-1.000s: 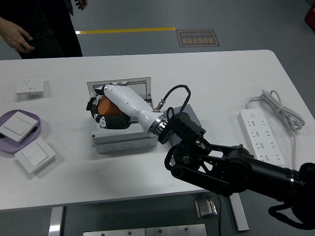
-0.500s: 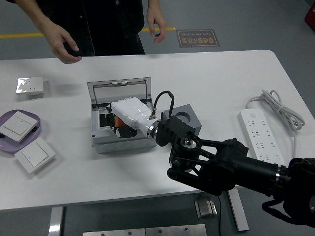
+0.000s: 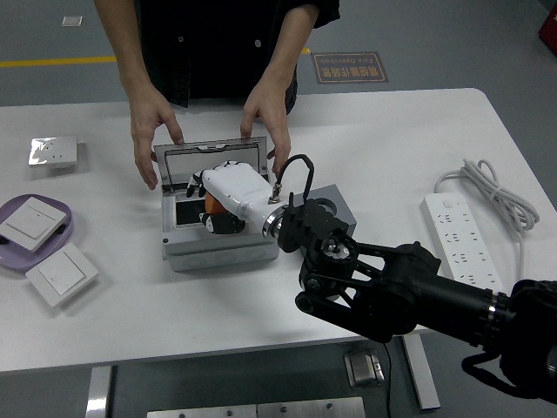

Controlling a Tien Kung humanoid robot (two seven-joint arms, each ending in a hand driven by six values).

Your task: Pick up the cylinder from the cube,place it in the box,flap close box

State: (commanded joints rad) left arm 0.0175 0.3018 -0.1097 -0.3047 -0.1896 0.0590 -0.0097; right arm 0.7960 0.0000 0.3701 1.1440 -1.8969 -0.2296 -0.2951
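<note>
The right hand (image 3: 224, 196), fingers curled around the orange cylinder (image 3: 211, 205), holds it inside the open box (image 3: 209, 248) beside the cube (image 3: 335, 207), while a person's hands (image 3: 155, 139) grip the raised lid (image 3: 209, 154).

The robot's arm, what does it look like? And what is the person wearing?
The robot's right arm is chunky and black with round joints. Its right hand has a smooth white shell, dark fingers and a silver ring at the wrist. A black cable loops above the wrist. The person wears a dark top with short sleeves.
</note>
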